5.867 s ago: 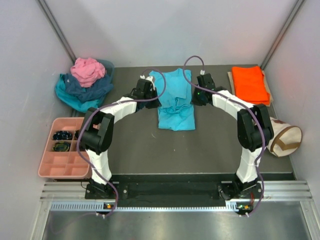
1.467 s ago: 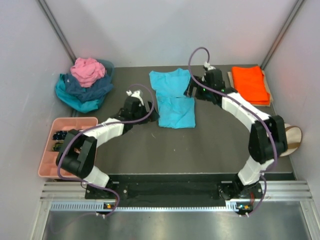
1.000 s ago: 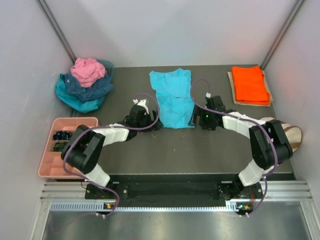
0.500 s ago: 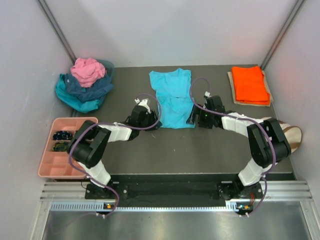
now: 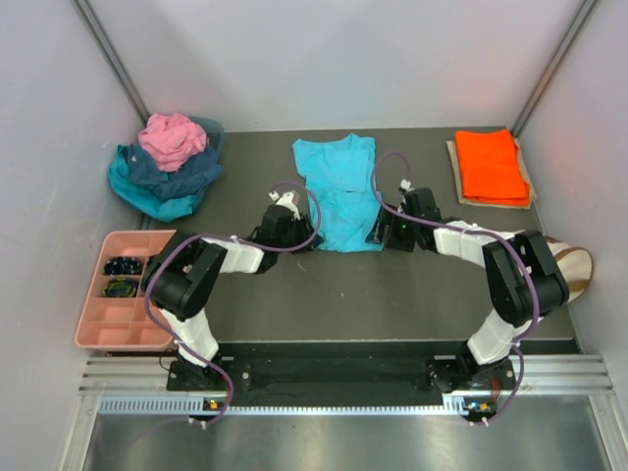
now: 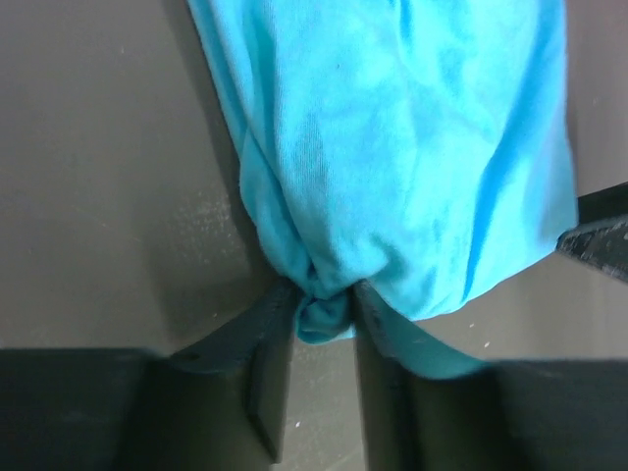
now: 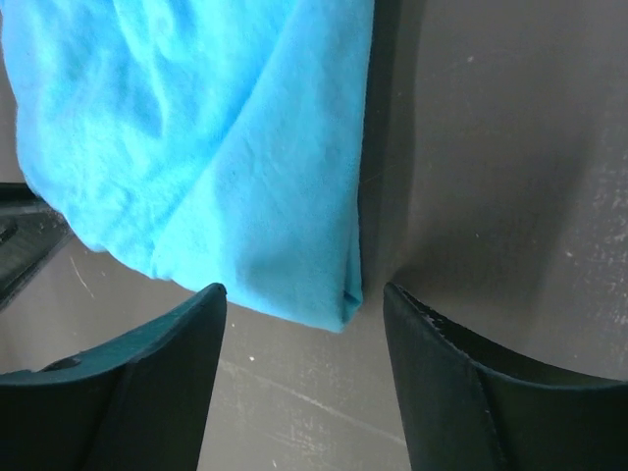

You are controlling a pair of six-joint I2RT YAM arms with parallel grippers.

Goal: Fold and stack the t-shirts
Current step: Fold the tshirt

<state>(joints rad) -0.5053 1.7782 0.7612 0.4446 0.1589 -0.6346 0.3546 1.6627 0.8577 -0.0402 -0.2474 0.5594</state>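
- Overhead view: bright, even light from above; pale walls [image 5: 324, 69] close to white; sharp throughout.
- Shadows there: soft and short, lying under the arms [image 5: 461, 238] on the dark table [image 5: 324, 304].
- Glare: dull sheen on the metal strip [image 5: 343, 442] at the near edge.
- Left wrist view: turquoise shirt [image 6: 392, 147] crisp, knit visible; left end effector [image 6: 322, 299] dark, soft-focused, near silhouette.
- Right wrist view: dark shadow band on the table right of the shirt's edge; right end effector [image 7: 302, 291] black, little detail.

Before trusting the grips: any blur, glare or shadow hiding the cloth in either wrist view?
Left wrist: turquoise t-shirt sharp, near fingers dark and soft. Right wrist: also sharp, dark shadow beside its right edge. No glare in either.
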